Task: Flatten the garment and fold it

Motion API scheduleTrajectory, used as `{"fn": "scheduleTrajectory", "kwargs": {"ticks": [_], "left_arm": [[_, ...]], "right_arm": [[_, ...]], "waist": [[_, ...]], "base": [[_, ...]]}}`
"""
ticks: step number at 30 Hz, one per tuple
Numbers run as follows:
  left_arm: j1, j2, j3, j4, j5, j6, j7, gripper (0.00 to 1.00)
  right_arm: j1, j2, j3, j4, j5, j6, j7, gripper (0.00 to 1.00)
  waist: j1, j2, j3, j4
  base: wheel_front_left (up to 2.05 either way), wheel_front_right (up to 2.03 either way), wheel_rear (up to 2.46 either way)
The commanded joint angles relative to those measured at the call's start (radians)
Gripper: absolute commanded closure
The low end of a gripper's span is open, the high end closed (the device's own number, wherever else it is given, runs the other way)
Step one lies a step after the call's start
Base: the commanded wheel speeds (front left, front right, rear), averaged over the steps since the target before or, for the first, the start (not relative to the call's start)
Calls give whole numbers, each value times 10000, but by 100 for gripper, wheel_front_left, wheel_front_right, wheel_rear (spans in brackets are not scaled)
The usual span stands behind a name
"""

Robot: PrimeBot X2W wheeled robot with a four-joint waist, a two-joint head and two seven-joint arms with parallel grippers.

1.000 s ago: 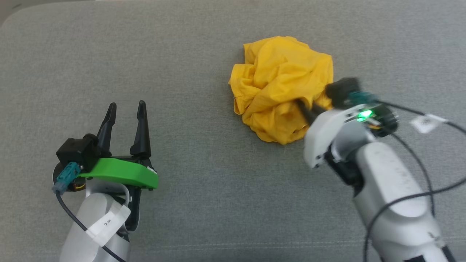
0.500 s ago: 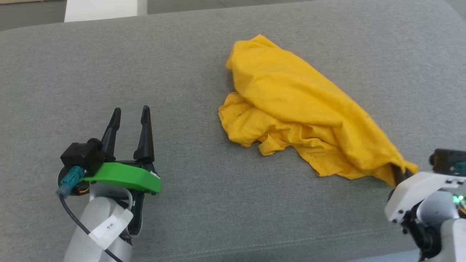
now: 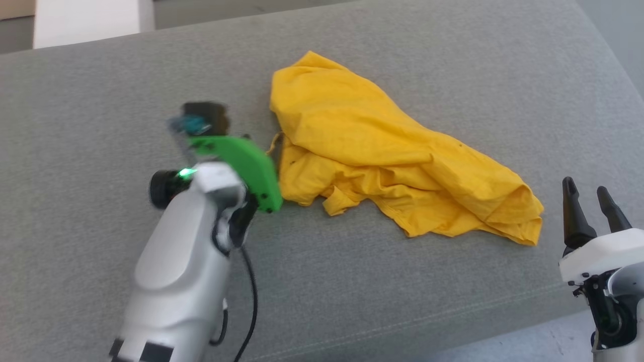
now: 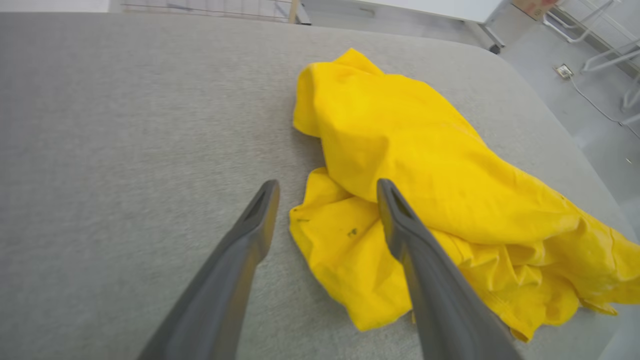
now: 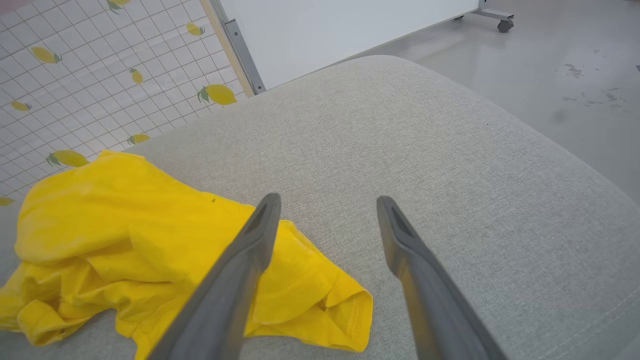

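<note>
- Garment [image 3: 382,161] lies rumpled on the grey cushion [image 3: 100,90], long axis running far-left to near-right.
- Left gripper [image 4: 325,187]: fingers apart, empty, straddling the garment's left edge. I judge it the nearer arm.
- Right gripper [image 3: 585,187]: fingers apart, empty, just beside the near-right corner.
- No legible brand or writing.

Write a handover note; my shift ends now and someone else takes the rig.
Left gripper: open, empty, at the shirt's left edge.
Right gripper: open, empty, near the shirt's right end.
Shirt: lies on the grey cushion, stretched long but crumpled, layers bunched.
Done: nothing flat, no fold yet.
Left: spread it flat, then fold.
</note>
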Motion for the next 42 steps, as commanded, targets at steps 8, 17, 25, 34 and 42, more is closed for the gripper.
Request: {"fn": "scheduleTrajectory", "kwargs": {"ticks": [8,17,25,34,42], "left_arm": [[-1796,671,-1604,2450,1667,580,3148,0],[-1460,362,-1916,3341,1259,-109,3464,100],[-1664,59,-214,2092,-419,-366,1058,100],[1317,806,1455,-1736,-1502,282,316,100],[4851,951,2643,-2477,-2132,1779,921,100]], "right_arm": [[-210,10,614,403,715,35,-523,0],[-71,10,457,1099,793,35,-1105,0],[-83,10,339,1023,275,35,-921,0],[132,10,480,750,12,35,-485,0],[63,10,763,729,3,35,-405,0]], "waist": [[0,-1,682,-1165],[0,-1,422,-1158],[0,-1,-122,-251],[0,-1,-447,1070],[0,-1,-349,1519]], "base": [[0,0,0],[0,0,0],[0,0,0],[0,0,0],[0,0,0]]}}
